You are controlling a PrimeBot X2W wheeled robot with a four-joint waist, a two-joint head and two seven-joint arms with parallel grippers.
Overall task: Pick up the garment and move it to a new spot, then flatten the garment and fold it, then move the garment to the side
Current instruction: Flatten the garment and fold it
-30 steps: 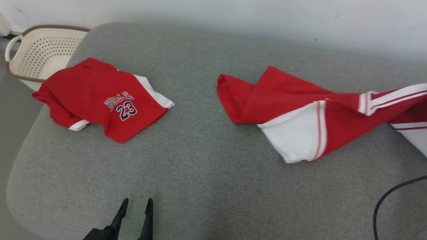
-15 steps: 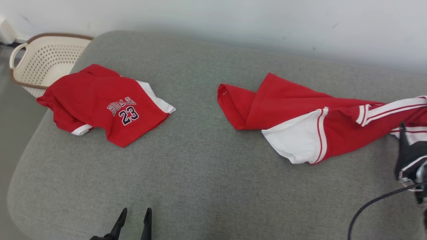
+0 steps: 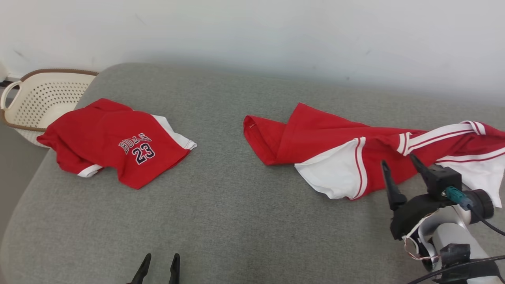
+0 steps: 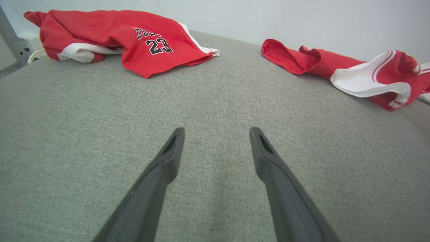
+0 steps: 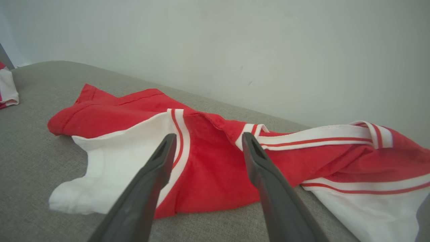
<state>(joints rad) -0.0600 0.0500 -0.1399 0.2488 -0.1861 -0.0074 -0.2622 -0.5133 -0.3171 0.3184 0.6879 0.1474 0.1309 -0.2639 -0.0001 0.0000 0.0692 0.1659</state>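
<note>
**A:** Grey woven upholstery on a broad rounded cushion [image 3: 236, 221], with a plain pale wall [image 3: 252, 35] behind it. Where's the garment?

**B:** The garment [image 3: 327, 138] lies rumpled well to the right of the numbered red piece [image 3: 118, 146], with bare cushion between them. It's soft red knit with white panels and striped trim. One white flap is turned over and ridges run across it, so I'd say flattening isn't done.

**A:** And the arms?

**B:** The right gripper [image 3: 397, 158] is farther right of the numbered piece, at the garment's near edge. Its fingers are spread wide with nothing between them, aimed at the red-and-white hem. I'd judge it is placed to take an edge and draw the cloth out. The left gripper [image 3: 161, 256] is nearer than the numbered piece and well apart from it, its fingers also apart and empty.

**A:** Why is the numbered piece there?

**B:** It looks folded and set aside, with its far corner over the perforated cream basket [image 3: 35, 102].
</note>
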